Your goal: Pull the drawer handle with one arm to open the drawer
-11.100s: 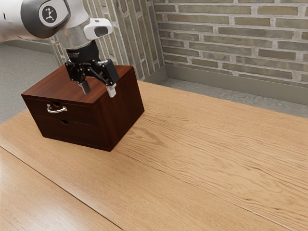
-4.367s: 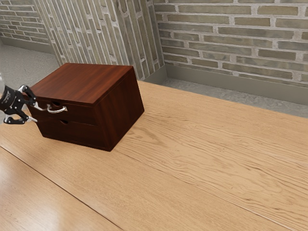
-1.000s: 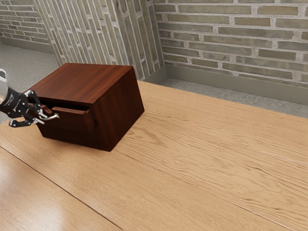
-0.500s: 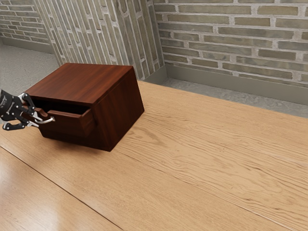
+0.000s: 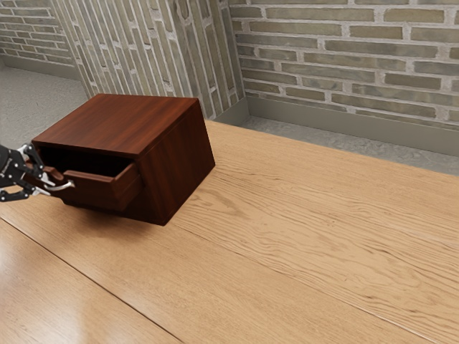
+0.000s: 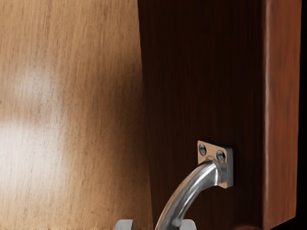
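The exterior view looks down from the side across the table (image 5: pixel 301 236) toward a brick wall (image 5: pixel 344 50). The wrist view sits close against the drawer front (image 6: pixel 201 96); both share its handle (image 6: pixel 192 196).

In the exterior view the arm behind the gripper (image 5: pixel 51 183) is cut off by the picture's edge out in front of the cabinet (image 5: pixel 136 125). In that view the handle (image 5: pixel 66 186) at the cabinet's front is too small, and too overlapped by the gripper, for its shape to be made out. The inside of the drawer (image 5: pixel 100 188) is lost in shadow under the cabinet's top, and the cabinet's front below it is hidden by the drawer itself. In the wrist view one mounting plate (image 6: pixel 216 163) shows, while the handle's bar and the drawer front are cut off.
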Robot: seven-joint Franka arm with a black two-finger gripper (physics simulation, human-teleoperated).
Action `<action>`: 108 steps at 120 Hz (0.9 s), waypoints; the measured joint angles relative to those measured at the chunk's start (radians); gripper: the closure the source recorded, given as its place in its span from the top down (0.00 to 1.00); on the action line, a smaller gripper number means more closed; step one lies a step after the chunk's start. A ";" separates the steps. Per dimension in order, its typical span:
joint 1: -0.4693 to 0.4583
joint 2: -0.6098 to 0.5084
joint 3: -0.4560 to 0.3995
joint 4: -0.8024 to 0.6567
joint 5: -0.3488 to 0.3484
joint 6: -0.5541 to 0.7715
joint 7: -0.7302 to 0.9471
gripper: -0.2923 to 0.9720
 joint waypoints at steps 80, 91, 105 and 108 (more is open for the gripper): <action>0.003 -0.065 0.001 -0.059 0.006 -0.018 0.000 0.26; 0.004 -0.070 0.003 -0.066 0.013 -0.021 0.000 0.26; 0.002 -0.069 0.020 -0.067 0.018 -0.022 0.001 0.26; 0.002 -0.069 0.022 -0.067 0.019 -0.022 0.001 0.26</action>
